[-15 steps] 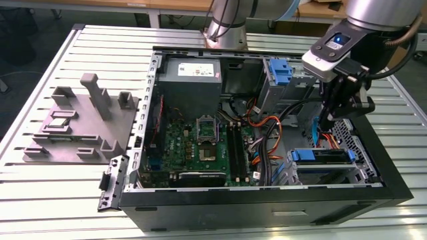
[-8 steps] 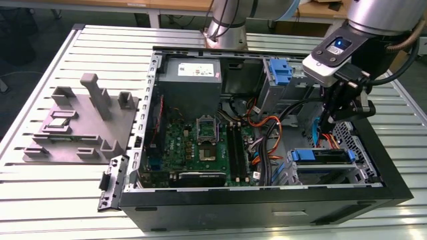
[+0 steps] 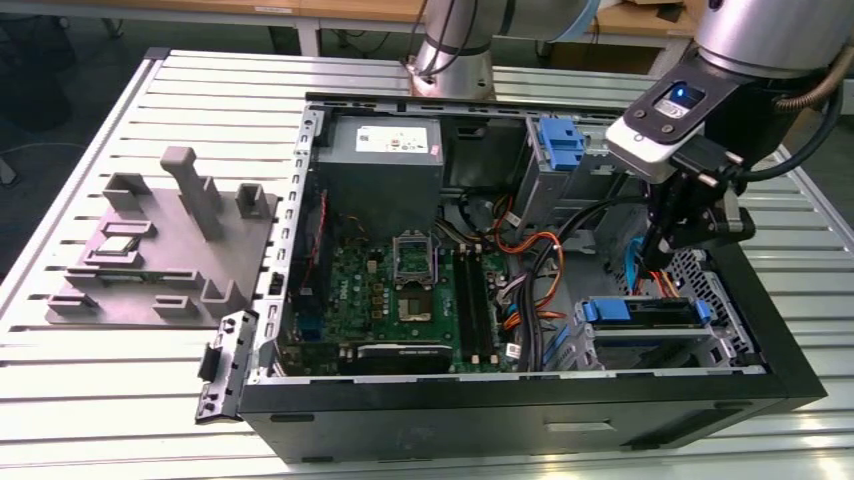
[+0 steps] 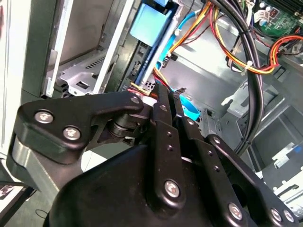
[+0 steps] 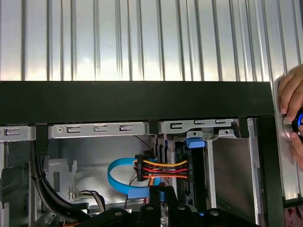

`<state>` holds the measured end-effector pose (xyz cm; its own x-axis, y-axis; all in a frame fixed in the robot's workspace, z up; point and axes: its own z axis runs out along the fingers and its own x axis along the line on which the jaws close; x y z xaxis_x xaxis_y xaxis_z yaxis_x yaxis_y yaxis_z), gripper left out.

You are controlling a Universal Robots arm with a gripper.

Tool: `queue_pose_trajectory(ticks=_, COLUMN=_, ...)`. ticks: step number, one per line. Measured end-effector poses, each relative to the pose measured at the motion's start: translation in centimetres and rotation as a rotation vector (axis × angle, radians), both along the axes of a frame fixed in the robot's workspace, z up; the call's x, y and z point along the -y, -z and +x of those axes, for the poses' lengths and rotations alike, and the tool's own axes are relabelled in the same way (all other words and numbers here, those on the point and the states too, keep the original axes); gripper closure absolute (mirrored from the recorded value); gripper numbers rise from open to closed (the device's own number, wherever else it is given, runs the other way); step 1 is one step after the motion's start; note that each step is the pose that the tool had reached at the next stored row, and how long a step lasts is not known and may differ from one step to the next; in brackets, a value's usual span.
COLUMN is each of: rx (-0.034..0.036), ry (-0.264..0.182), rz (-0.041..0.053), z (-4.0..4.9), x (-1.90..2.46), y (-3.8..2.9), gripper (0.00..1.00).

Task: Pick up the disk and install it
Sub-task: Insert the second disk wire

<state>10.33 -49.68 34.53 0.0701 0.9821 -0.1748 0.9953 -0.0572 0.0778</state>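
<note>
Jaws first: the gripper (image 3: 667,240) hangs inside the open computer case (image 3: 534,395), on the exterior view's right, just over the drive cage (image 3: 701,285). In both wrist views you see its black linkages (image 4: 165,94) (image 5: 163,196) up close, and the jaws are shut, but honestly I cannot tell whether they're clenched on something thin or on nothing.

The disk (image 3: 641,312) sits in that cage, in the case corner nearest the camera on the exterior view's right. Its blue carrier is facing up and the dark body is below it. In the first wrist view its blue tab (image 5: 195,142) pokes up beside a connector with red, yellow and orange wires (image 5: 161,169), which is just beside it. A blue flat cable (image 5: 118,176) loops off nearby.

Other stuff in the case:
- green motherboard (image 3: 400,290) flat on the bottom
- grey power supply (image 3: 380,150) in the far corner, with a white sticker on top whose print is too small to read
- a blue bracket (image 3: 561,145) in the far bay
- a bundle of black and orange cables (image 3: 534,270) between the board and the cage

The case lies on a slatted metal surface (image 3: 120,400). Left of it in the exterior view is a grey fixture block (image 3: 160,250), with a small silvery square part (image 3: 118,245) in one of its recesses.

In the first wrist view a person's hand (image 5: 292,106) rests at the surface's edge, beyond the case wall.
</note>
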Motion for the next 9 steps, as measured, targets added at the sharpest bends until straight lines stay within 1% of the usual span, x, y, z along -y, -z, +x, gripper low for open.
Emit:
queue_pose_trajectory(ticks=4, rx=0.0053, ry=-0.003, rz=0.0027, z=-0.52, x=0.21, y=0.03, gripper=0.84)
queue_pose_trajectory(ticks=8, rx=0.0140, ry=-0.007, rz=0.0053, z=-0.87, x=0.54, y=0.08, gripper=0.84)
queue_pose_trajectory(ticks=9, rx=0.0161, ry=-0.007, rz=0.0073, z=-0.93, x=0.63, y=0.11, gripper=0.84)
